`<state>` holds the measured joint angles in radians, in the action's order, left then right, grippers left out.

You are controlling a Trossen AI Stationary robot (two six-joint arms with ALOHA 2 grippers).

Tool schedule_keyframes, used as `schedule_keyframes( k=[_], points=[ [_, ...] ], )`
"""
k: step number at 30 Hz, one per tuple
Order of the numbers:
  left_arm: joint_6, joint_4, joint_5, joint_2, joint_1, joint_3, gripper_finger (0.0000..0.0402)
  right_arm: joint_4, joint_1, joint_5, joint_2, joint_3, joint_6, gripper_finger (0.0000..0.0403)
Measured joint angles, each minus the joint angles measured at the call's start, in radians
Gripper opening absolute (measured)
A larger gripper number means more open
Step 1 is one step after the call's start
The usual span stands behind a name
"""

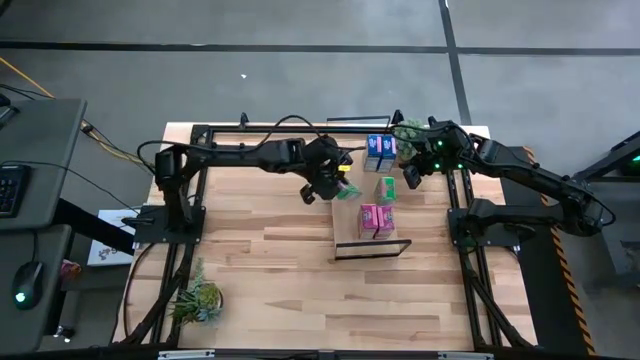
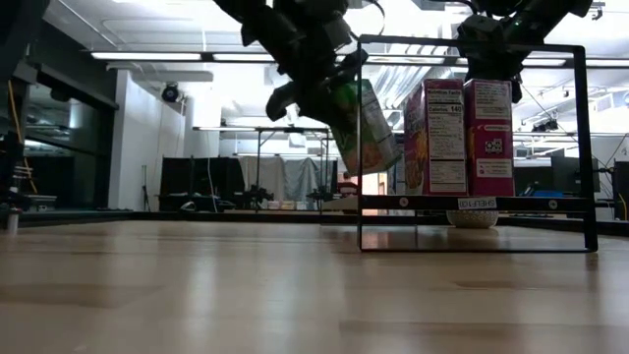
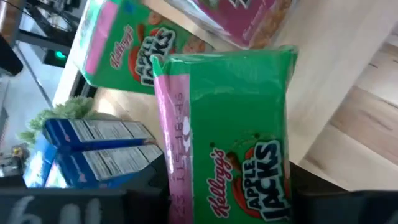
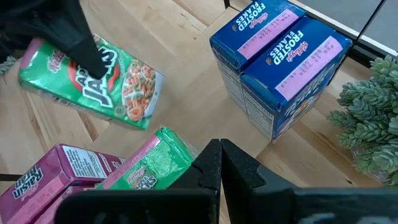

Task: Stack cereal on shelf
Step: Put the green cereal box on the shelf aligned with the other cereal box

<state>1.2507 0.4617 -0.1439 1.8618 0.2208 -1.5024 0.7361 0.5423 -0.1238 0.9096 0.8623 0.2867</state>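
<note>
Your open run lies on the shelf (image 1: 348, 228) plank left of the pink boxes (image 1: 376, 220), green box (image 1: 385, 189) and blue boxes (image 1: 379, 153) crowding beyond them.

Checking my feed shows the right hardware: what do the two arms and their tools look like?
Both arms are dark, jointed links. The left arm has black cables looping above it; the right arm shows small green lights near its wrist. The right tool has two black, tapered fingers.

The small green cardboard cereal box (image 3: 236, 137) has a pink top strip and red lettering. Two blue cardboard boxes (image 4: 283, 62) carry pink strips. Two cardboard boxes (image 2: 459, 138) are magenta.
</note>
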Motion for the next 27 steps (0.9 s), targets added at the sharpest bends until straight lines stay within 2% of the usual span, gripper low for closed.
schedule_keyframes(
  k=[12,27],
  points=[
    [0.017,-0.057,-0.066,0.029,0.044,0.001,0.0138,0.0,0.0,0.0,0.0,0.0,0.001,0.0],
    [0.036,-0.098,-0.173,0.075,0.041,0.0,0.0138,-0.001,0.0,-0.003,0.0,0.0,0.027,0.0]
  ],
)
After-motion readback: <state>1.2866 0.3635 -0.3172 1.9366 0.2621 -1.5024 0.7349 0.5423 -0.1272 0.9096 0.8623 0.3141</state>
